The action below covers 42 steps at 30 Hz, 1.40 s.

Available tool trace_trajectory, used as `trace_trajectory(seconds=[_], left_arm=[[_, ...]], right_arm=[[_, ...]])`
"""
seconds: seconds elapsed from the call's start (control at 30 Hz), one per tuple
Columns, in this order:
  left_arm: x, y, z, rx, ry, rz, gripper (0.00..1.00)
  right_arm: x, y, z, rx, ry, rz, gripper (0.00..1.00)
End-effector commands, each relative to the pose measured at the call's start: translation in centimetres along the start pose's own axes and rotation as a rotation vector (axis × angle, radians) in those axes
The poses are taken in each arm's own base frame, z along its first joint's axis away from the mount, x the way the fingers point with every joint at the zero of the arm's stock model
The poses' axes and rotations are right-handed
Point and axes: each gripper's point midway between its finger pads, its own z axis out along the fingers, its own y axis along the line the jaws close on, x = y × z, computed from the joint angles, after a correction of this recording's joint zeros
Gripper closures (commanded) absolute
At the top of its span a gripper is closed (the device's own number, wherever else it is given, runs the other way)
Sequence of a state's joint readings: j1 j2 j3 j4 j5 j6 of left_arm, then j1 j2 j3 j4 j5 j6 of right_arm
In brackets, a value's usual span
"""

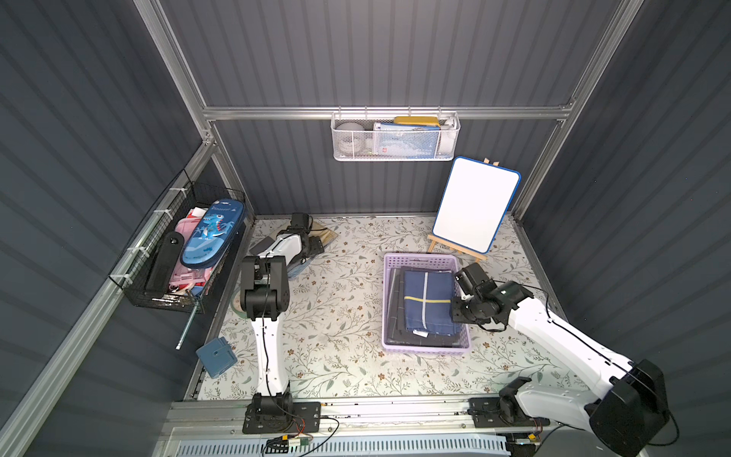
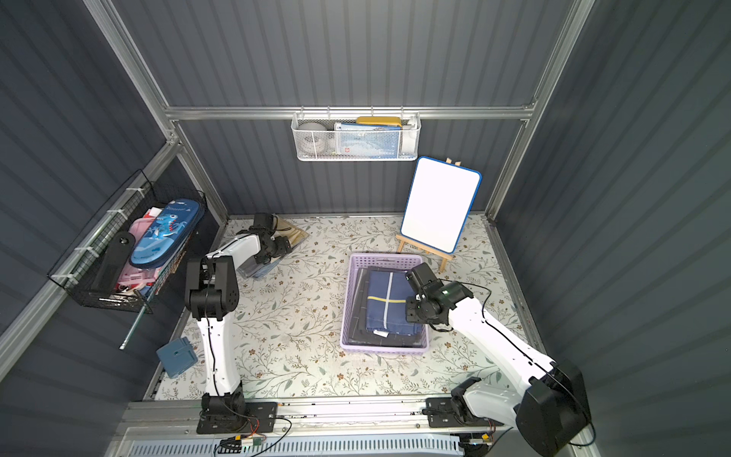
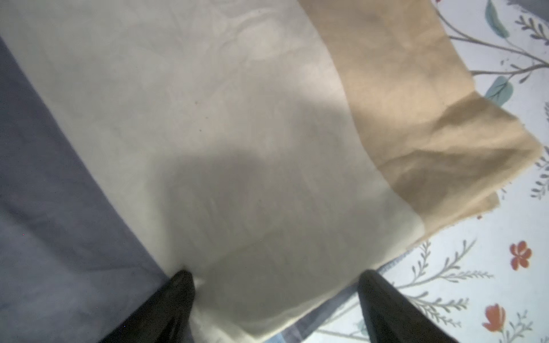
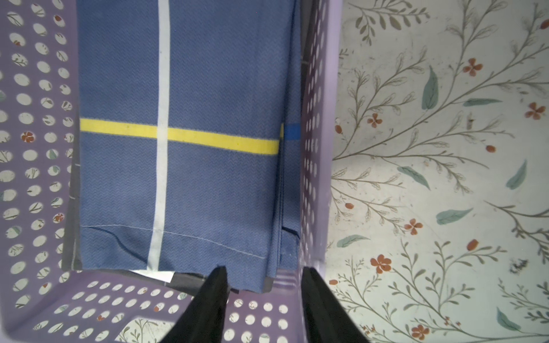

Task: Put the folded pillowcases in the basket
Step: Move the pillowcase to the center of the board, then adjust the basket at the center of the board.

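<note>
Right gripper (image 4: 264,270): jaws held apart, empty, at near right corner of basket (image 4: 35,148).
Left gripper (image 3: 275,271): spread over cream cloth (image 3: 208,118), far left.
Pillowcase (image 4: 208,89): laid flat inside basket.
Handling: judged light, limp; folded edge to be pinched.

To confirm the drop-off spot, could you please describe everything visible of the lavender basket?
The lavender basket is shallow, rectangular, plastic-looking, with perforated walls and floor. It sits upright on the floral table cover, near the easel whiteboard. Inside lie dark folded cloths topped by a navy pillowcase with white and yellow stripes. The right end effector, jaws apart, hangs over one wall.
</note>
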<state>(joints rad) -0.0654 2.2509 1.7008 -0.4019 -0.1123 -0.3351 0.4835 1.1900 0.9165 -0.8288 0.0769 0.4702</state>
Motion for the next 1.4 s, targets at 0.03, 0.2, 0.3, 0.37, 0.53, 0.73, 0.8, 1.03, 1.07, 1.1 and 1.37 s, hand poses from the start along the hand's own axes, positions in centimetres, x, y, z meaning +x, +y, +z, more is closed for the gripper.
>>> trace_trajectory(seconds=[0.03, 0.2, 0.3, 0.37, 0.53, 0.73, 0.8, 1.03, 1.07, 1.1, 1.37], left_arm=[[8.0, -4.2, 0.7, 0.266, 0.241, -0.026, 0.01], [11.0, -10.8, -2.2, 0.436, 0.265, -0.018, 0.01], [13.0, -13.7, -4.6, 0.489, 0.274, -0.067, 0.02], [13.7, -14.9, -6.3, 0.51, 0.266, -0.13, 0.02], [16.8, -16.4, -11.1, 0.535, 0.23, -0.25, 0.03], [20.0, -15.8, -15.8, 0.533, 0.187, -0.34, 0.01], [19.2, -15.4, -17.8, 0.549, 0.139, -0.357, 0.01], [14.4, -12.4, -23.5, 0.511, -0.06, -0.33, 0.01], [13.7, -12.0, -23.6, 0.51, -0.067, -0.308, 0.01], [13.1, -11.5, -23.4, 0.505, -0.067, -0.279, 0.01], [11.1, -8.9, -16.0, 0.245, 0.022, -0.105, 0.01]], right_arm=[[-0.5, 0.6, -1.2, -0.04, -0.038, 0.002, 0.55], [-0.6, 1.0, -2.0, -0.075, -0.048, 0.023, 0.55], [-0.5, 1.2, -2.7, -0.09, -0.052, 0.034, 0.56], [-0.5, 1.1, -3.4, -0.095, -0.061, 0.043, 0.56], [-0.3, 0.9, -5.3, -0.11, -0.09, 0.062, 0.57], [0.0, 1.6, -7.2, -0.14, -0.114, 0.069, 0.58], [0.2, 3.2, -7.6, -0.175, -0.117, 0.04, 0.59], [-0.4, 12.3, -5.8, -0.257, -0.068, -0.109, 0.56], [-0.7, 13.6, -5.2, -0.254, -0.059, -0.134, 0.55], [-1.1, 14.8, -4.3, -0.248, -0.048, -0.152, 0.54], [-2.5, 20.3, 1.9, -0.203, 0.056, -0.19, 0.5]])
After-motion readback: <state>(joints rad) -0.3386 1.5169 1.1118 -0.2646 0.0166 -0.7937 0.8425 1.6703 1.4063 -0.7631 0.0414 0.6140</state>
